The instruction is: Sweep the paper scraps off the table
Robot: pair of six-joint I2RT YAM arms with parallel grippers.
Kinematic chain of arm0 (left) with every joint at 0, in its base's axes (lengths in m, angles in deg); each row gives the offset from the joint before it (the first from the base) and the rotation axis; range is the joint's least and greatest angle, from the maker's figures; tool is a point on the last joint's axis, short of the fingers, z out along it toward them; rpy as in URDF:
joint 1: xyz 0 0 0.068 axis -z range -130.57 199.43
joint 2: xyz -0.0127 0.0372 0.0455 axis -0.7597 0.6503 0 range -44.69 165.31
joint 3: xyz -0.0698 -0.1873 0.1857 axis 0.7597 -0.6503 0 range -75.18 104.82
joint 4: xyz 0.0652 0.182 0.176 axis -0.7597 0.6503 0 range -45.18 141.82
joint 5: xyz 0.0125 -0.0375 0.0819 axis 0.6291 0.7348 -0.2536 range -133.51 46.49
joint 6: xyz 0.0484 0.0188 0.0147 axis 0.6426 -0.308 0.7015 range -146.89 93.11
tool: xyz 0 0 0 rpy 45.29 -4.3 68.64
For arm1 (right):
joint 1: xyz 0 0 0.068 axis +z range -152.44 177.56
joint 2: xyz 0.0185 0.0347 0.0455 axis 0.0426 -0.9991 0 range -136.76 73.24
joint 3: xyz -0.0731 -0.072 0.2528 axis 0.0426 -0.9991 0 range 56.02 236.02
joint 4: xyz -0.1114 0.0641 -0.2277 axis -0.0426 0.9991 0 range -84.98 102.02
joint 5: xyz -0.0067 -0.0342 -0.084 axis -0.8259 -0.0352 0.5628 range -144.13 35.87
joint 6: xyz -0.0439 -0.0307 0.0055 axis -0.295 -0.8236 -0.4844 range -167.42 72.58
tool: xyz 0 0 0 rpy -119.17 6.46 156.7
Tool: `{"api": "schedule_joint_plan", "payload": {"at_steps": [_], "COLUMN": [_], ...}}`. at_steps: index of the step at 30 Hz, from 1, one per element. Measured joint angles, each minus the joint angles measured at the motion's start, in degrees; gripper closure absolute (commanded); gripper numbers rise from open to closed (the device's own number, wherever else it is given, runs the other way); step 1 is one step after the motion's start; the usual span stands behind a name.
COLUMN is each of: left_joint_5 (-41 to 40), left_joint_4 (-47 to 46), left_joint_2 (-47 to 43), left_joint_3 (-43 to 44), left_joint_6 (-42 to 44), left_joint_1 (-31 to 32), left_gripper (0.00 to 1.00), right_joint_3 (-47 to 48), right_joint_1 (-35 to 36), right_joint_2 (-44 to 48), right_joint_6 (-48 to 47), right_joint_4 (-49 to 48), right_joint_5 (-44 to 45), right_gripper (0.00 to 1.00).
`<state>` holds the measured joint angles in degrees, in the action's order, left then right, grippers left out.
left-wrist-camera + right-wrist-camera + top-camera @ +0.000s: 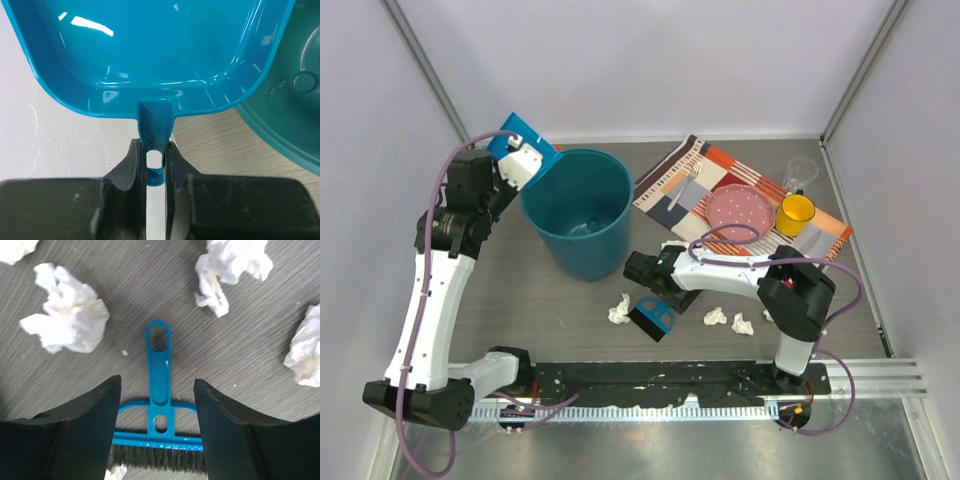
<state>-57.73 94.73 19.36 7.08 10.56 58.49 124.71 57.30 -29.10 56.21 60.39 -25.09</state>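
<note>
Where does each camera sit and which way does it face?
Top external: overhead behind the bases, facing down at the table; left arm, right arm show.
Left wrist: faces along the left pincer, shut on the blue dustpan beside the teal bin.
Right wrist: faces down past the open right pincer at the brush and paper scraps.
Shared: top and right wrist show the brush.

Glossy blue plastic dustpan [150,50], crumpled paper scraps [67,315] (matt wood-grain table [150,280])

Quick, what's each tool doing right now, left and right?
Left tool: closed on the dustpan handle.
Right tool: open, either side of the brush handle.
</note>
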Motion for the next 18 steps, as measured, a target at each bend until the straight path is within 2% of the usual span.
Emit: {"api": "schedule_joint_plan", "payload": {"at_steps": [5,13,18], "left_joint_5": [1.0,2.3,2.3], "left_joint_4": [0.0,0.1,0.5], "left_joint_2": [0.5,1.3,2.2], "left_joint_3": [0.0,0.0,0.0], "left_joint_6": [0.0,0.0,0.2], "left_joint_1": [-0.6,-1.2,-2.1], "left_gripper": [1.00,1.00,1.00], "right_joint_3": [-3.0,-8.2,-9.5], "right_joint_1": [-1.0,-5.1,-5.8], "right_joint_2": [0.1,2.5,3.5], "right_joint_6": [-0.2,-5.1,-8.1], "right_joint_4": [-0.8,-6.4,-8.9], "right_joint_5": [-0.4,-1.9,-1.9], "right_gripper": [0.39,0.75,0.82]}}
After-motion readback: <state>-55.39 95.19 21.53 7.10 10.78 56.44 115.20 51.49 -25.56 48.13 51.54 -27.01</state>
